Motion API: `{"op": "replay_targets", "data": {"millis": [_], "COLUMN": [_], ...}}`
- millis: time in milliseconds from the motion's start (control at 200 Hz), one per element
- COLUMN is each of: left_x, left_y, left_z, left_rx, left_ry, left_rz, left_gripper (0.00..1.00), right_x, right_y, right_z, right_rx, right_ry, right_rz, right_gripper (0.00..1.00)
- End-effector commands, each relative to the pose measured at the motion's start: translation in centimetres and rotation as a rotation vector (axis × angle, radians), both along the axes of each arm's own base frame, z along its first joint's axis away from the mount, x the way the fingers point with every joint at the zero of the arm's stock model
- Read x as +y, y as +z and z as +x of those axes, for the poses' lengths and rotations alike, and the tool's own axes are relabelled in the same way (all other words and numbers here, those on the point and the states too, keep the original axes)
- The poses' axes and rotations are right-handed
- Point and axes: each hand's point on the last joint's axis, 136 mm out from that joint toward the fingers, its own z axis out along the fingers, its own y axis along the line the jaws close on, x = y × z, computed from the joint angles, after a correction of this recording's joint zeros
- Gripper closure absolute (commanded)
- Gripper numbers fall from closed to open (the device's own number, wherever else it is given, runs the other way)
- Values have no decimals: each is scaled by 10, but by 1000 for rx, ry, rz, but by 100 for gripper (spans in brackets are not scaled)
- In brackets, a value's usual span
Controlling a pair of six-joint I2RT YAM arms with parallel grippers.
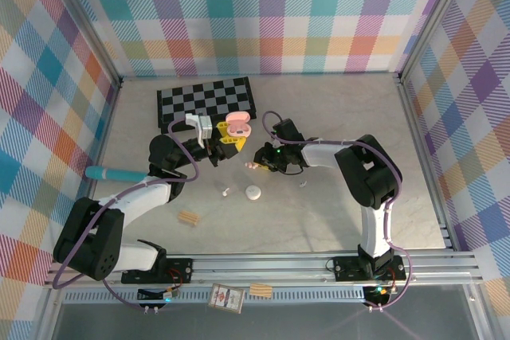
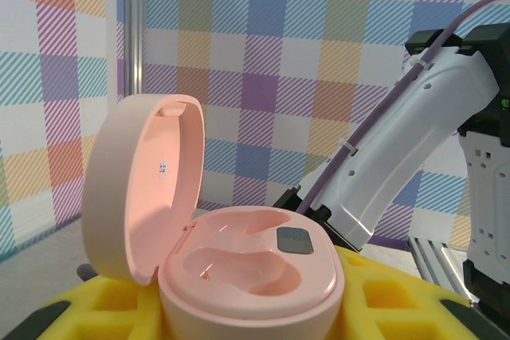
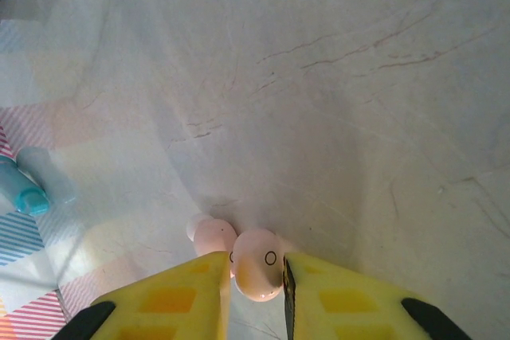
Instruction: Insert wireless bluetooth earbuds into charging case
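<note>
Earbud number one is in play: the pink earbud [image 3: 259, 270] sits at the tips of the right gripper's part-open yellow fingers. Whether it is lifted clear of the table or just touching, I can't tell. A second pink lump [image 3: 212, 238] sits right beside it, maybe another bud, maybe part of this one. On the other side, the left gripper [image 2: 247, 312] is clamped on the pink charging case [image 2: 247, 264], lid flipped up and both wells bare, so nothing is seated yet. From above, the case and the bud are near each other but apart. My read: the pickup is still under way, with the carry and insertion yet to do. A white earbud [image 1: 225, 193] lies loose beside a white case [image 1: 253, 192].
</note>
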Motion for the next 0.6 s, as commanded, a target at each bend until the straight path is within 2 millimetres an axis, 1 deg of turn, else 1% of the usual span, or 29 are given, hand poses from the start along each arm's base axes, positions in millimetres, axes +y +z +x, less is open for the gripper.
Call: {"op": "replay_targets", "data": {"millis": [0, 235, 595], "left_x": [5, 4, 4], "left_y": [14, 14, 14], "left_z": [-6, -5, -5], "left_rx": [-78, -79, -79], "left_ry": [3, 2, 2], "left_rz": [-4, -4, -2], "left_gripper": [65, 65, 65], "right_x": [12, 17, 22], "right_y": [5, 5, -4], "right_z": [-1, -3, -9], "right_rx": [-20, -15, 4], "right_ry": [47, 77, 128], "right_rz": [39, 60, 30], "right_gripper": [74, 72, 70]}}
